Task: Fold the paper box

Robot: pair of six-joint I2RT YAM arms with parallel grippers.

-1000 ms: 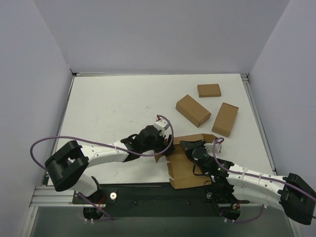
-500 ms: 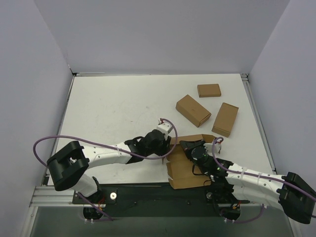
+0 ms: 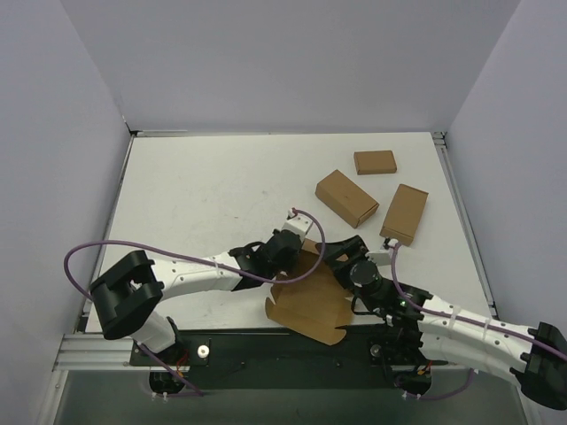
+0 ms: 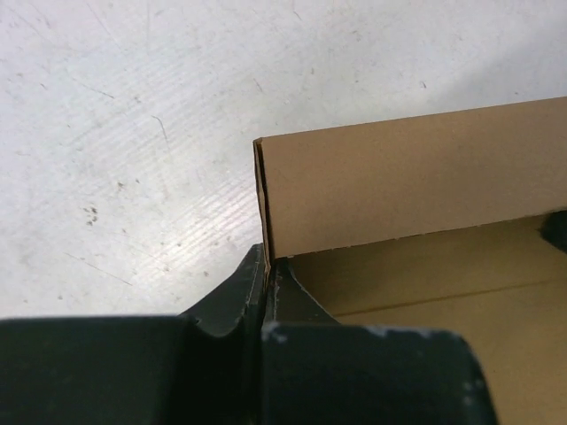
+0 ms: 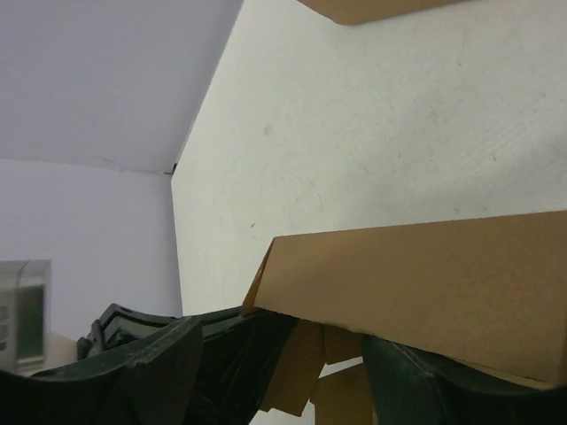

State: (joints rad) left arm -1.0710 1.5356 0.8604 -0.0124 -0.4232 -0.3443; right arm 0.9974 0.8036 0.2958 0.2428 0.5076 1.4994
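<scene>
At the near edge of the table (image 3: 204, 195), between the two wrists, the paper box (image 3: 306, 310) lies partly formed, its near corner reaching out over the table's front edge. A second ago it sat squarer to the arms. Now it is swung round and skewed, with one corner pushed out to the left.

The grip has changed sides in that second. The left fingers (image 4: 230, 301), which stood wide apart, are now pressed together on the end of a raised side wall (image 4: 407, 186), pinching the cardboard just where it meets the floor of the box. The right fingers (image 5: 151, 372), closed a moment ago, are now spread. Brown flaps show in the gap between them and a cardboard panel stands just above, but nothing looks clamped.

My reading is that this is a handover: the left arm now holds the wall upright and steadies the box, which frees the right arm to take a new flap or tab. The fold looks early to midway, with a wall up and no lid closed. The skewed pose and the overhang could let the box slip if the next push is hard.

Three small closed boxes (image 3: 346, 197) (image 3: 375, 162) (image 3: 404, 213) sit well apart on the far right.
</scene>
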